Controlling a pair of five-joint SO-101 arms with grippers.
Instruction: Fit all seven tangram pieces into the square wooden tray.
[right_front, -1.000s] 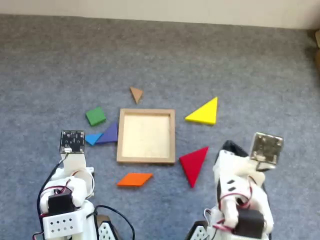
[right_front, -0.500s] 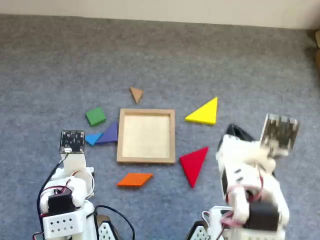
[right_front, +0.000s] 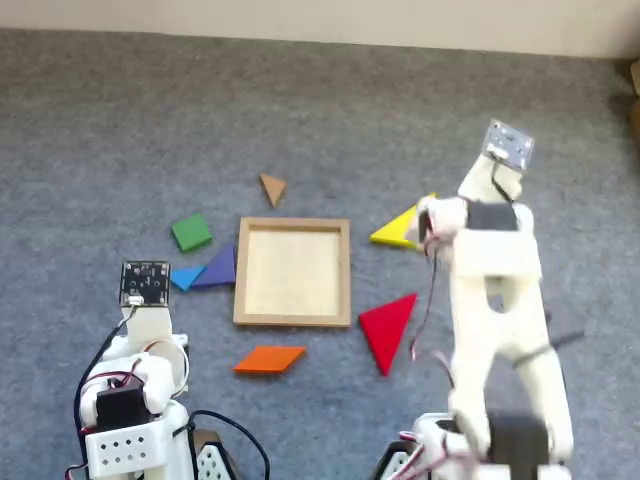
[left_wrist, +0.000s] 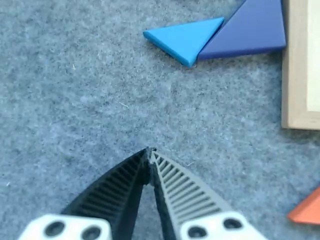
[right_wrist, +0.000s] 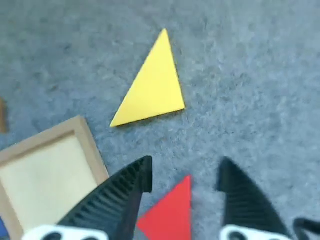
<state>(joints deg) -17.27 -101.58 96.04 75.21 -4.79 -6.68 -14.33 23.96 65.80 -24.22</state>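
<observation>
The square wooden tray (right_front: 243, 272) lies empty at mid-table. Around it are a brown triangle (right_front: 272, 187), a green square (right_front: 191, 232), a blue triangle (right_front: 185, 277) touching a purple triangle (right_front: 218, 269), an orange parallelogram (right_front: 269, 358), a red triangle (right_front: 388, 328) and a yellow triangle (right_front: 398, 230). My right arm (right_front: 490, 260) stretches out beside the yellow triangle and partly covers it. My right gripper (right_wrist: 186, 167) hangs open above the carpet between the yellow triangle (right_wrist: 152, 87) and the red triangle (right_wrist: 170, 215). My left gripper (left_wrist: 150, 152) is shut and empty, short of the blue triangle (left_wrist: 187, 37).
Grey carpet covers the whole table. The tray's corner (right_wrist: 92, 150) lies close to the right gripper, and its edge (left_wrist: 295, 65) is near the purple triangle (left_wrist: 250, 30). My left arm (right_front: 135, 380) sits at the front left. Open carpet lies to the far side.
My right arm has stretched forward from the table's front toward the yellow triangle. The left arm and all the pieces have stayed put.
</observation>
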